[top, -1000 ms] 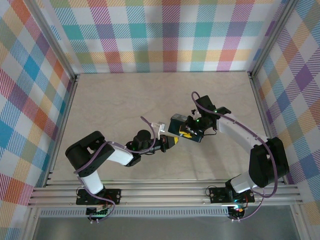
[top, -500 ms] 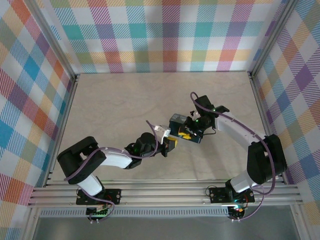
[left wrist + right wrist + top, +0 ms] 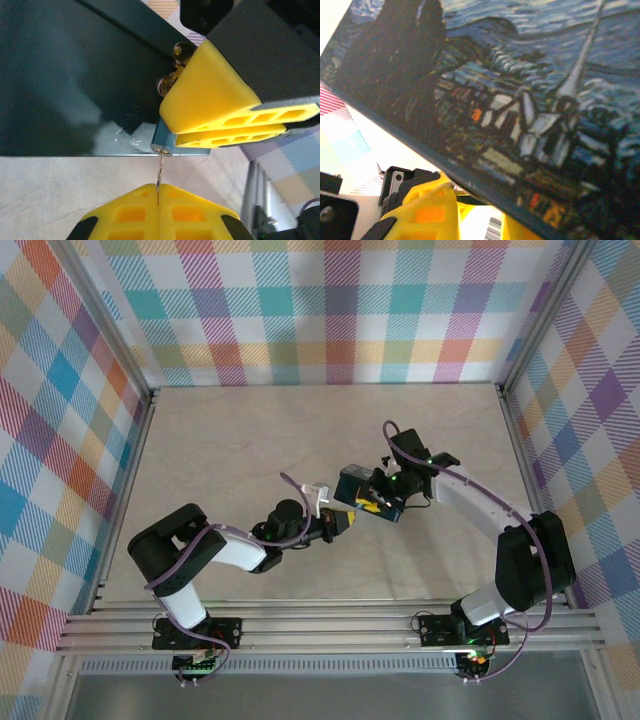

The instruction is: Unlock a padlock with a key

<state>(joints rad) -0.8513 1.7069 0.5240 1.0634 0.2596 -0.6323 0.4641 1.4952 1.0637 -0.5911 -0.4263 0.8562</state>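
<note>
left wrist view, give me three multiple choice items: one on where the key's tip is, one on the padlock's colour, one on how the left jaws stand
1. Where is the tip of the key?
A) pointing away from the padlock
B) at the keyhole end of the padlock
C) tucked back inside the fingers

2. What colour is the padlock's body?
A) red
B) green
C) blue

3. How do the jaws of the left gripper stand?
A) shut on the key
B) wide open
C) shut on nothing

Answers:
1 B: the thin key runs straight from the yellow fingertips up to the keyhole face.
2 C: a blue body pokes out from the grip of the right gripper.
3 A: the two fingers meet, with the key pinched in the seam.
</note>
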